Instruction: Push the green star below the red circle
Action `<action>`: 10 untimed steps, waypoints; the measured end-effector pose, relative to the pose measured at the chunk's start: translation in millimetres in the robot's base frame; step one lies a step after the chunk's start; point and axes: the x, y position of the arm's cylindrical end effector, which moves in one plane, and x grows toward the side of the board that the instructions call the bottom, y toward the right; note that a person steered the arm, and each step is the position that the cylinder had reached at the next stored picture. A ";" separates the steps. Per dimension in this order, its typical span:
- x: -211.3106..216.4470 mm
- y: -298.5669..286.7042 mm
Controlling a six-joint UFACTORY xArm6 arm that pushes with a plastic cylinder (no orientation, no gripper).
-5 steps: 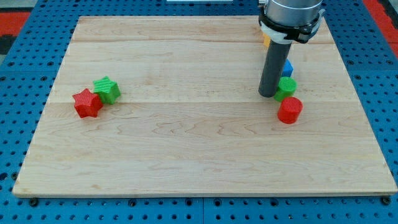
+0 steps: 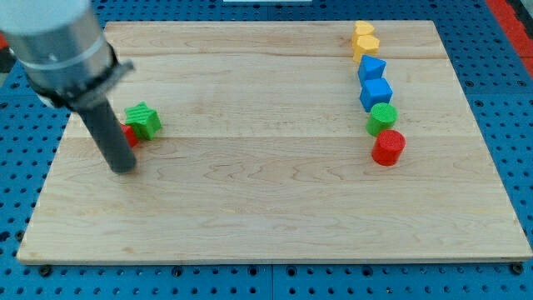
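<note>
My tip (image 2: pixel 123 169) is resting on the tabletop (image 2: pixel 266 217), holding nothing, with the green star (image 2: pixel 142 119) just up and to its right. The red circle (image 2: pixel 388 147) is sitting far to the right, so nearly the whole push is looking undone.

I can read no text, label, brand, number or sign anywhere in my view: nothing on the table (image 2: pixel 266 208), on the coloured blocks, or on the arm.
</note>
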 end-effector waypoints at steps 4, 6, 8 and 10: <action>-80.1 51.5; -20.7 169.4; -18.6 219.5; 17.2 250.0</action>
